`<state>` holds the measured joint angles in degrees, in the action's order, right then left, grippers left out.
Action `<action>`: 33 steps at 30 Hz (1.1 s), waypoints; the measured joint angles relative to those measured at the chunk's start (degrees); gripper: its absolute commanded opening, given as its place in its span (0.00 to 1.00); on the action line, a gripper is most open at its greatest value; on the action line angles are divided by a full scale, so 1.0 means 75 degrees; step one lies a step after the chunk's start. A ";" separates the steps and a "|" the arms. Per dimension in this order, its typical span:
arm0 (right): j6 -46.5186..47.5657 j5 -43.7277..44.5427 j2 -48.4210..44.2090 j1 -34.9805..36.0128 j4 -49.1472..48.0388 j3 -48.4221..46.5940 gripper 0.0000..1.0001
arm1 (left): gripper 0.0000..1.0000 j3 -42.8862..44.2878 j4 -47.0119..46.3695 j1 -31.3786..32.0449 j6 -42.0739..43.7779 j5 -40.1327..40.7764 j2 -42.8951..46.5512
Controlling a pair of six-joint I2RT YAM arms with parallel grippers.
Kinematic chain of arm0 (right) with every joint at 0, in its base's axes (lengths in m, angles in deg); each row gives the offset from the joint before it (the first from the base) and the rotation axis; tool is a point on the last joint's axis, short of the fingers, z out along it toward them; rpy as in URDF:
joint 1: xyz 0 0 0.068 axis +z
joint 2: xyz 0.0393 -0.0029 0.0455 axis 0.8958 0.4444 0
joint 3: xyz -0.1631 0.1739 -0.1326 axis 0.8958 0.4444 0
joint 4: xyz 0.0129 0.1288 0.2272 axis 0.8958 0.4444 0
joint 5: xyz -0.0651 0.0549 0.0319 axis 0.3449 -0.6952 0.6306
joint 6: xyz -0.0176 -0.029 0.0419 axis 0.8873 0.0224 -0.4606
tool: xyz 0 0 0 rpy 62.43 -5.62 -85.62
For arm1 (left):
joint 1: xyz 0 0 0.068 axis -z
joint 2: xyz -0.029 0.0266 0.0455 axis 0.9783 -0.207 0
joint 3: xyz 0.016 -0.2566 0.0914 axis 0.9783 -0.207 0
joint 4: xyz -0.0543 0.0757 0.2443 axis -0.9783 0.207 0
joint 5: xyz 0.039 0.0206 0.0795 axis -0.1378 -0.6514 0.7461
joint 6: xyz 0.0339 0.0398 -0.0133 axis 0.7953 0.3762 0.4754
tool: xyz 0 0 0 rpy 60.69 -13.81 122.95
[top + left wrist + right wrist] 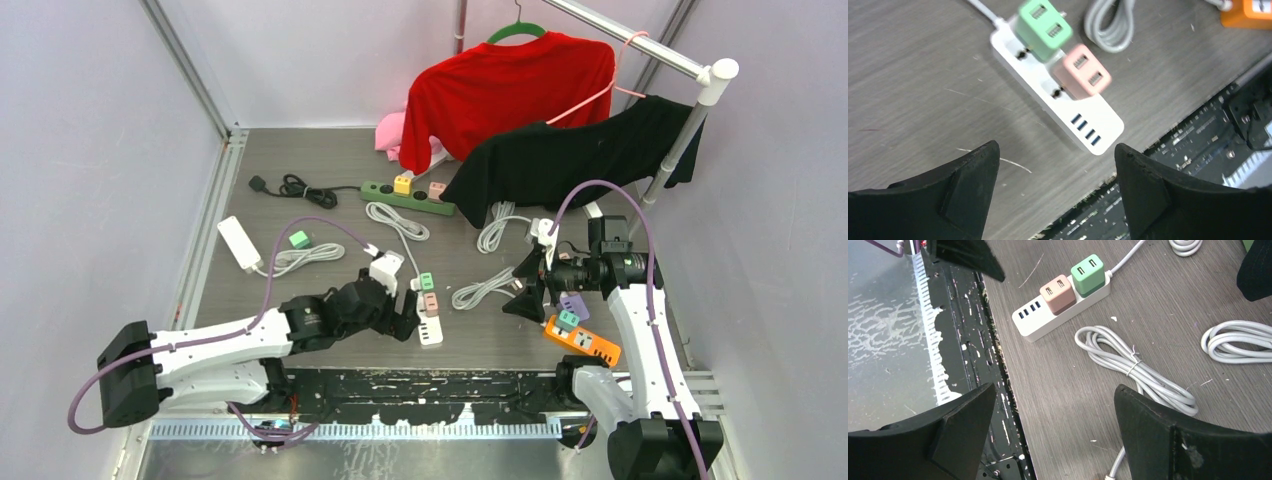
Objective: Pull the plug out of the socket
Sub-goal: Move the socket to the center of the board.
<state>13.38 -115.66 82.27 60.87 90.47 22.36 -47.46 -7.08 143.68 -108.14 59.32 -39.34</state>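
I see what looks like a lab test cell: blank walls [90, 150] boxing a table [300, 150], staged garment rail [672, 54].

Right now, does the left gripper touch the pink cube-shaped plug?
Apart. Left wrist view: bare table shows between the open left gripper and the pink cube-shaped plug.

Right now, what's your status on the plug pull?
Left gripper open, empty, near white power strip. Right gripper open, empty. Green plug, pink plug both seated. Nothing in the way.

Orange power strip [1251, 13] partly beyond the left wrist view's top-right corner.
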 measured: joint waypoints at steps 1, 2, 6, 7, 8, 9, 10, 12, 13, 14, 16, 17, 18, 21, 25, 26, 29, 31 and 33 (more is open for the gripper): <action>0.0015 -0.0006 0.0000 0.0000 0.0009 0.0000 0.93 | 0.84 0.0020 -0.0015 -0.0140 0.0108 -0.0023 -0.0003; 0.0017 -0.0006 0.0000 0.0000 0.0017 0.0000 0.93 | 0.84 0.0093 0.0047 -0.0350 0.0184 -0.0082 -0.0017; 0.0050 -0.0006 0.0000 0.0000 0.0020 0.0000 0.93 | 0.82 0.0699 0.0216 -0.1338 0.0184 -0.0414 -0.0268; 0.0055 -0.0006 0.0000 0.0000 0.0020 0.0000 0.93 | 0.81 0.0825 0.0178 -0.1504 0.0122 -0.0463 -0.0350; 0.0067 -0.0006 0.0000 0.0000 0.0020 0.0000 0.93 | 0.80 0.0924 0.0085 -0.1626 0.0032 -0.0516 -0.0440; 0.0070 -0.0003 0.0000 0.0000 0.0020 0.0000 0.93 | 0.80 0.0985 -0.0012 -0.1676 -0.0035 -0.0595 -0.0548; 0.0073 -0.0003 0.0000 0.0000 0.0020 0.0000 0.93 | 0.79 0.1017 -0.0073 -0.1682 -0.0102 -0.0659 -0.0650; 0.0076 -0.0003 0.0000 0.0000 0.0023 0.0000 0.93 | 0.80 0.1137 -0.0096 -0.1682 -0.0119 -0.0813 -0.0968; 0.0076 -0.0006 0.0000 0.0000 0.0020 0.0000 0.93 | 0.80 0.1268 -0.0058 -0.1682 0.0029 -0.0947 -0.1198; 0.0079 -0.0006 0.0000 0.0000 0.0023 0.0000 0.93 | 0.81 0.1393 -0.0038 -0.1682 0.0184 -0.1049 -0.1378; 0.0085 -0.0006 0.0000 0.0000 0.0023 0.0000 0.93 | 0.80 0.1754 0.0085 -0.1682 0.0842 -0.1329 -0.1734; 0.0093 -0.0006 0.0000 0.0000 0.0029 0.0000 0.93 | 0.76 0.1953 0.0140 -0.1684 0.1233 -0.1413 -0.1874; 0.0102 -0.0006 0.0000 0.0000 0.0035 0.0000 0.93 | 0.72 0.2090 0.0140 -0.1708 0.1545 -0.1498 -0.1967; 0.0128 -0.0009 0.0000 0.0000 0.0070 0.0000 0.93 | 0.65 0.2407 0.0140 -0.1871 0.2620 -0.1938 -0.2151; 0.0160 -0.0009 0.0000 0.0000 0.0079 0.0000 0.93 | 0.66 0.2588 0.0140 -0.2189 0.4109 -0.2827 -0.2355; 0.0166 -0.0009 0.0000 0.0000 0.0079 0.0000 0.93 | 0.66 0.2600 0.0149 -0.2241 0.4433 -0.2984 -0.2404; 0.0187 -0.0012 0.0000 0.0000 0.0087 0.0000 0.93 | 0.66 0.2646 0.0271 -0.2439 0.5502 -0.3552 -0.2582; 0.0198 -0.0023 0.0000 0.0000 0.0102 0.0000 0.93 | 0.66 0.2678 0.0382 -0.2588 0.6271 -0.4013 -0.2690; 0.0219 -0.0070 0.0000 0.0000 0.0125 0.0000 0.94 | 0.65 0.2681 0.0425 -0.2672 0.6819 -0.4310 -0.2763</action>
<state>15.02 -116.18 82.27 60.87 91.41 22.36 -27.35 -3.89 123.64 -56.99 26.99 -60.06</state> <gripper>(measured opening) 0.932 0.657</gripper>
